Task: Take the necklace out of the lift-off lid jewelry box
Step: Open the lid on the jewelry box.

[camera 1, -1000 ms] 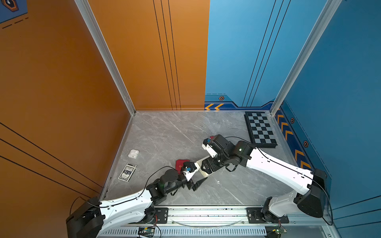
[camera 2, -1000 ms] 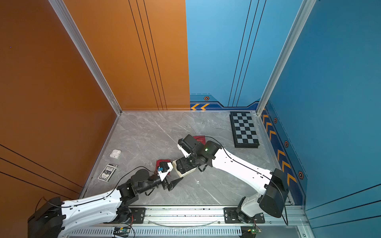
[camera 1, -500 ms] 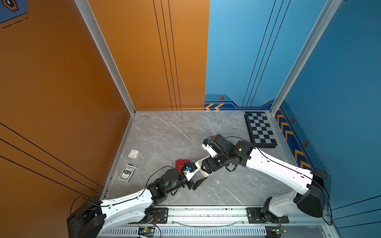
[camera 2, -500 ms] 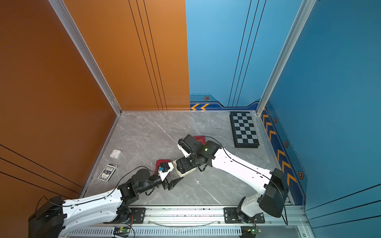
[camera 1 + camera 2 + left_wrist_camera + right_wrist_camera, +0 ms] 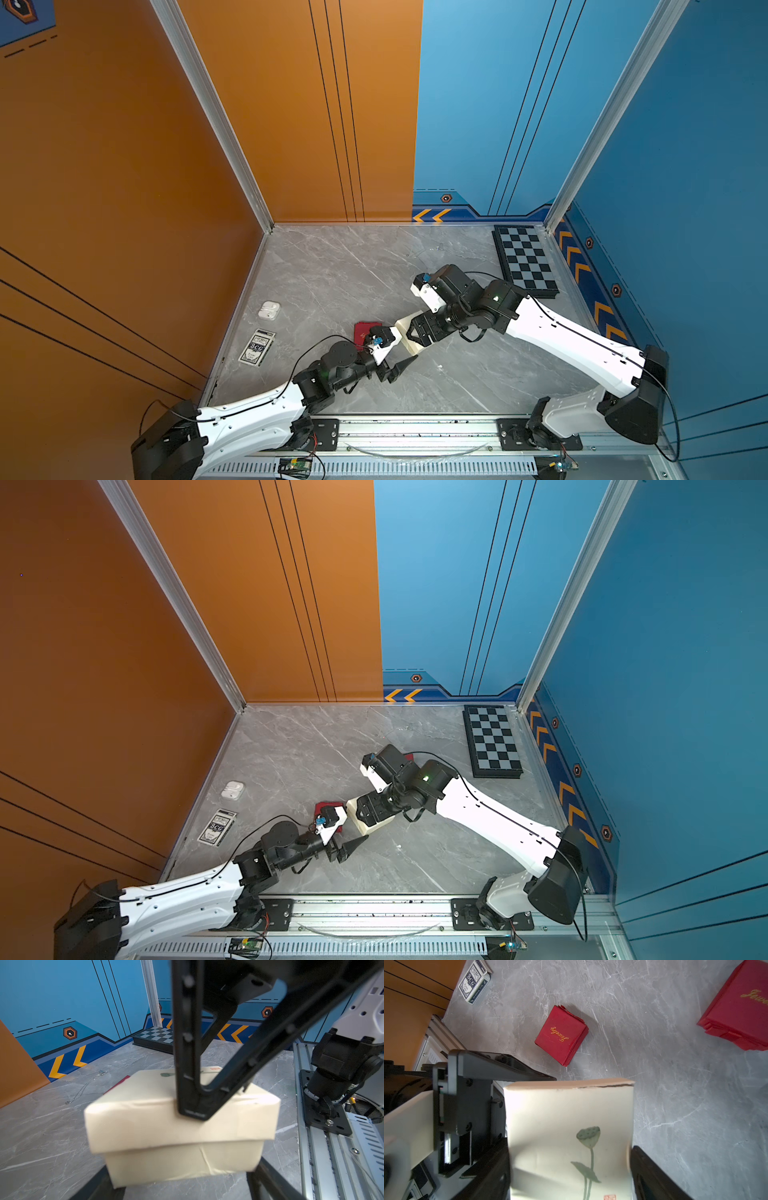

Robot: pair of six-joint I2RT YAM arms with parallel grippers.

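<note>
Beside a red box (image 5: 365, 330), the left gripper (image 5: 402, 353) stands wide, its fingers (image 5: 97, 1182) flanking the base of the cream box (image 5: 182, 1159). Whether they squeeze it cannot be told. The right gripper (image 5: 570, 1145) clamps the lid (image 5: 550, 1109), which sits slightly askew on the base. 1 necklace (image 5: 83, 1089) lies on the table (image 5: 332, 270), well beyond the cream box. A chessboard (image 5: 524, 262) sits far right.

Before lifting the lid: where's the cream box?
The cream box is held above the front-centre of the table in both top views, its lid in the right hand, a small red box just left of it.
</note>
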